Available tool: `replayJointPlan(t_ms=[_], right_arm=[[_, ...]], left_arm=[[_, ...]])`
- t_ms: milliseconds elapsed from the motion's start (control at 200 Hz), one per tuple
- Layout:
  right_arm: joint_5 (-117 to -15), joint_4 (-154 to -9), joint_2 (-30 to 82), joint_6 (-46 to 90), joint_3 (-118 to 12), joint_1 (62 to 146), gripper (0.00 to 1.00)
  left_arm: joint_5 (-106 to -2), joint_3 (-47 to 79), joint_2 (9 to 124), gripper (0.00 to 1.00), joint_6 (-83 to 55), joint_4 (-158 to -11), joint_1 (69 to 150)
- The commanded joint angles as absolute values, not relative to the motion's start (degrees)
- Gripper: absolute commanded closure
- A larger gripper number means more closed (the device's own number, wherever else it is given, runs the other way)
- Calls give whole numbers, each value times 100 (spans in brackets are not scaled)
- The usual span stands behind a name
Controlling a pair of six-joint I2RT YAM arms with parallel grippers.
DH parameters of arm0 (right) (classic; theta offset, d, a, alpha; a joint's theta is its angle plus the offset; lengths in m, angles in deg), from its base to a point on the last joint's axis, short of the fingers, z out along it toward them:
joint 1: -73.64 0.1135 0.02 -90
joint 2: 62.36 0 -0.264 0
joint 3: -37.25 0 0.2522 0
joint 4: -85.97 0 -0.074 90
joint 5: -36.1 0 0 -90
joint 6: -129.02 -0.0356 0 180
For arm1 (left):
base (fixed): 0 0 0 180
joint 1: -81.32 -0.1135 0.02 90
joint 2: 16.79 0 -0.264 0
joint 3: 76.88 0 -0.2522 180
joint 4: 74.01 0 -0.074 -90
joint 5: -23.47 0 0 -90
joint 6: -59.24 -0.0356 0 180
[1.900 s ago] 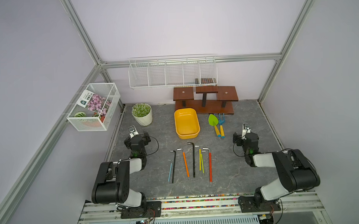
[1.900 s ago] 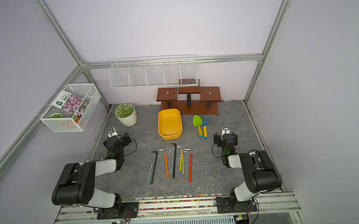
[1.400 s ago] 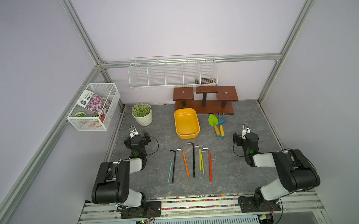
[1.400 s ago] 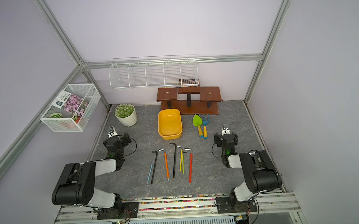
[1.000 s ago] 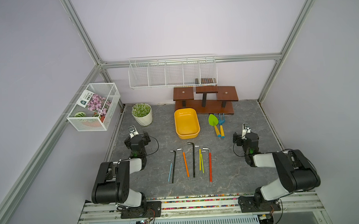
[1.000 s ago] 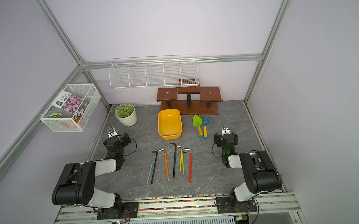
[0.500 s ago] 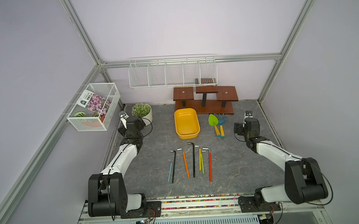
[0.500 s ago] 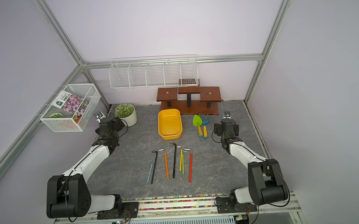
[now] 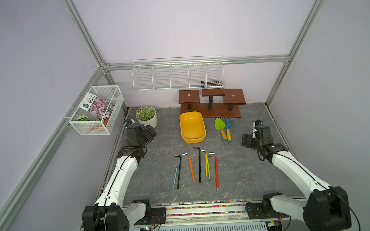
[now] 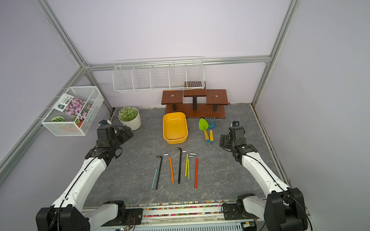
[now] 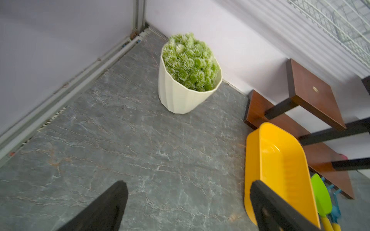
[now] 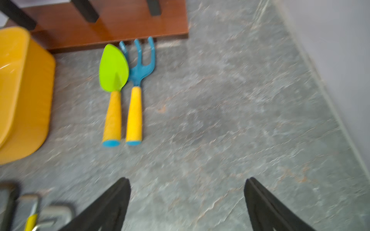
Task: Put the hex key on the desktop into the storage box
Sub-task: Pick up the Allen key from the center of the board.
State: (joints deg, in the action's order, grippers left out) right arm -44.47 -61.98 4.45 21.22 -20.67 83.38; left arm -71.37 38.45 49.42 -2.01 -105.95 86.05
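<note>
Grey, pale-veined desktop (image 9: 245,171) carries seven slim L-bent hex keys (image 9: 199,168) side by side, two plain black, the rest colour-sleeved with bare steel bends. Just behind them sits the glossy yellow box (image 9: 192,128), shallow and round-cornered. My left pincer (image 11: 187,184) and right pincer (image 12: 187,180) both gape wide, tapered black fingers gripping nothing.

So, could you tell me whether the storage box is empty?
Empty: the storage box shows only its bare yellow floor.
</note>
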Motion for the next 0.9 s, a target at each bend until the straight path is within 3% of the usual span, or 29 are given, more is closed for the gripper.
replayJointPlan(t_ms=[0, 380, 725, 895], right_arm=[[-5108, -5624, 231, 1926, -2150, 8481, 8], [-5380, -4862, 260, 1596, -2464, 9269, 15], [-5341, -4669, 889, 991, -2504, 10224, 28], [-5296, -4830, 1278, 732, -2508, 10621, 30]], left_arm=[[-6487, 3507, 5006, 0, -60, -11394, 8687], [-5761, 3386, 5403, 0, -271, -11616, 9610], [-5991, 3826, 5364, 1, -308, -11582, 9699], [-5950, 4061, 5352, 1, -373, -11423, 9697]])
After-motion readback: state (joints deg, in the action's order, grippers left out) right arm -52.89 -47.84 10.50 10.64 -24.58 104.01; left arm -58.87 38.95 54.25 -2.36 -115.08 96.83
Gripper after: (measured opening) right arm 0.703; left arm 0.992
